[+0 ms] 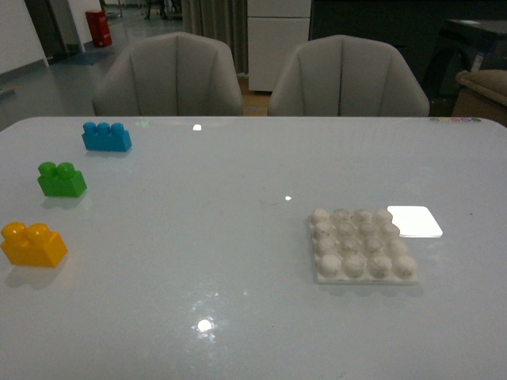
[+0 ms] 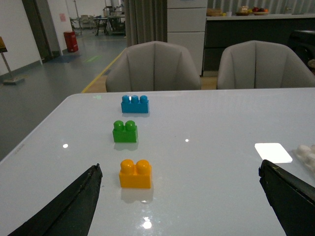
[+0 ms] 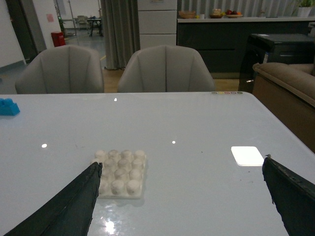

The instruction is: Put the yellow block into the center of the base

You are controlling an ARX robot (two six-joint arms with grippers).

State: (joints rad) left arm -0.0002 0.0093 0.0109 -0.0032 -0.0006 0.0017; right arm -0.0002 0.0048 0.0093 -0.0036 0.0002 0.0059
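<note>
Our left pincer (image 2: 179, 169) stands wide open and holds nothing. The yellow block (image 2: 135, 173) sits upright on the table (image 2: 211, 123) just ahead of it, off its middle line and closer to one finger (image 2: 74, 206) than the other. The green brick (image 2: 125, 132) lies straight beyond the yellow one, and the blue brick (image 2: 135, 103) is farther out again. Our right pincer (image 3: 181, 166) is equally spread and empty. The base (image 3: 120, 173) lies flat ahead of it, nearer one finger, and well apart from the left pincer.

We judge the pick has not begun, and we see several ways it could fail. If we close without first centring, the nearer finger would likely meet the block first and skid or twist it across the glossy top. Reaching too far past it could knock the green brick. The base looks loose on the smooth surface, so pressing down may slide or tip it unless the right pincer steadies it. A block held crooked would not seat over the middle studs and could land on an edge row instead.
</note>
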